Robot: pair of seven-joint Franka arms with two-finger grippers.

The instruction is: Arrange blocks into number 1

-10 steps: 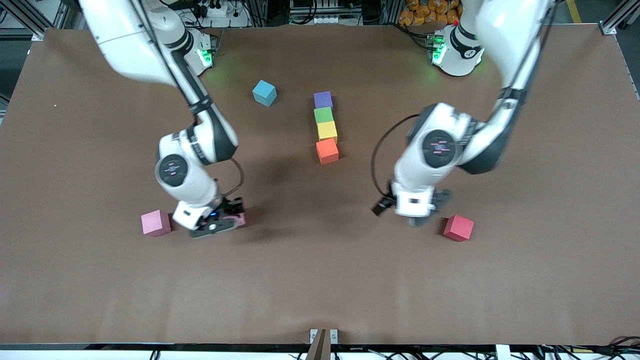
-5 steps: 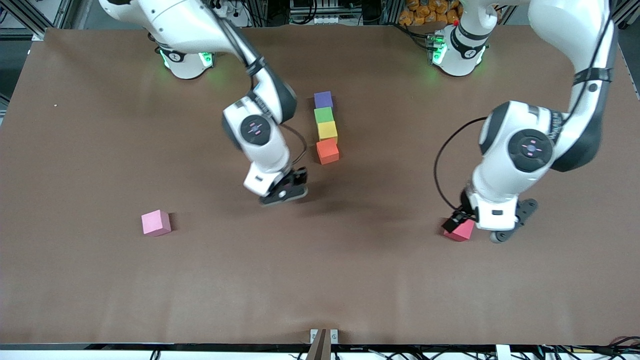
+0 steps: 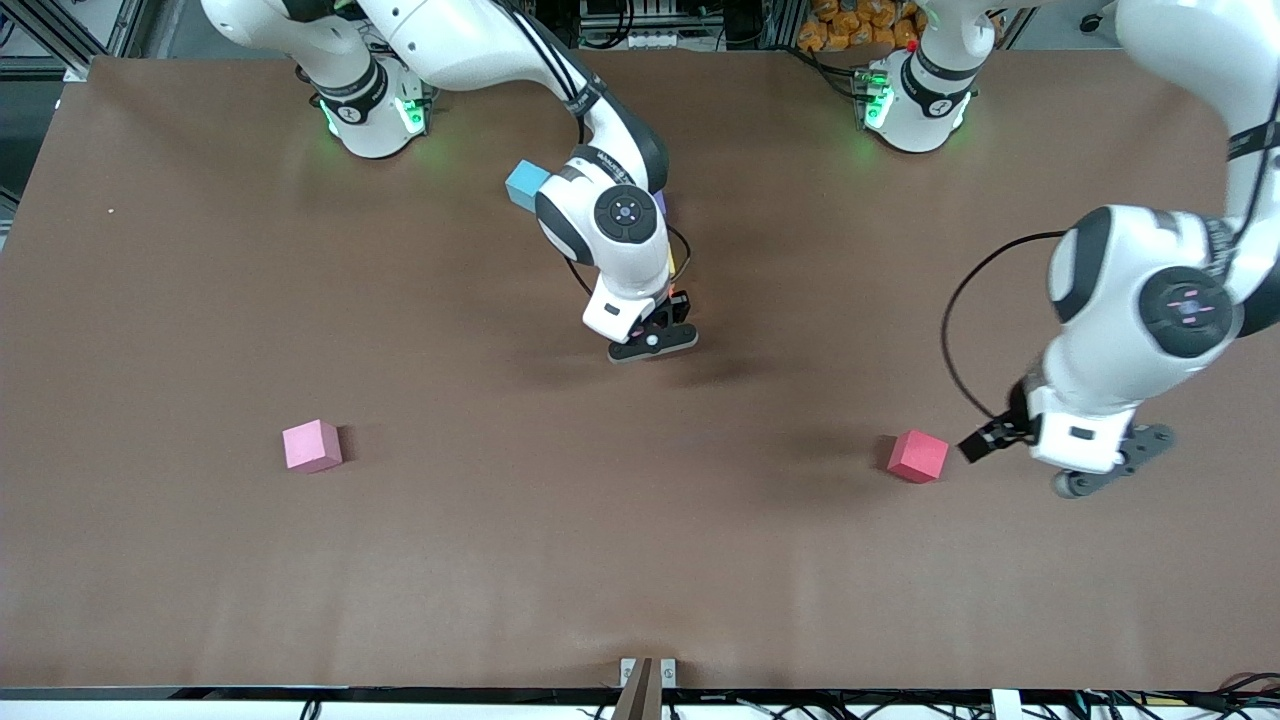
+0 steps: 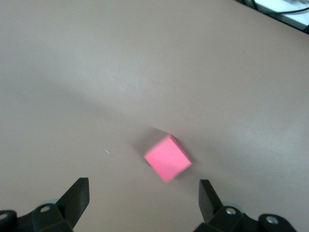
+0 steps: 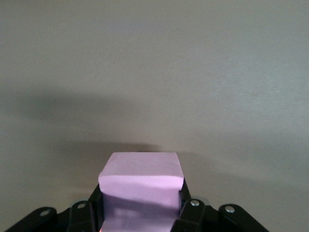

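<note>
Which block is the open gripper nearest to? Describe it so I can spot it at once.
Start at the left arm, which reaches down at its own end of the table; its left gripper hangs open. Beside it on the brown table lies the red block, alone. It is a deeper red than the pink block toward the right arm's end.

Brown matte table cover (image 3: 200, 560) spans nearly whole front view, faint creases toward near edge. Aluminium frame rails (image 3: 60, 35) at corners past table end where bases stand. Black cables and power strips (image 3: 620, 25) along that end. Orange packets (image 3: 855, 20) heaped there. Small metal bracket (image 3: 646, 672) at middle of near edge. Light even, soft shadows.
</note>
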